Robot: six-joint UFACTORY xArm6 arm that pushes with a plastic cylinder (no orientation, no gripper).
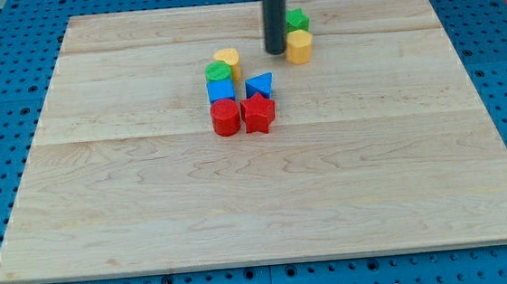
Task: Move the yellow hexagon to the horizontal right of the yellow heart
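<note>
The yellow hexagon (299, 46) sits near the view's top, right of centre, with a green block (296, 19) just behind it. The yellow heart (227, 59) lies to the view's left of the hexagon, at about the same height. My tip (275, 51) is between the two, right against the hexagon's left side and well apart from the heart. The dark rod rises from it out of the view's top.
A cluster sits below the heart: a green block (218, 72) touching it, a blue cube (220, 91), a blue triangle (260, 86), a red cylinder (225, 118) and a red star (258, 113). The wooden board (258, 205) lies on a blue perforated table.
</note>
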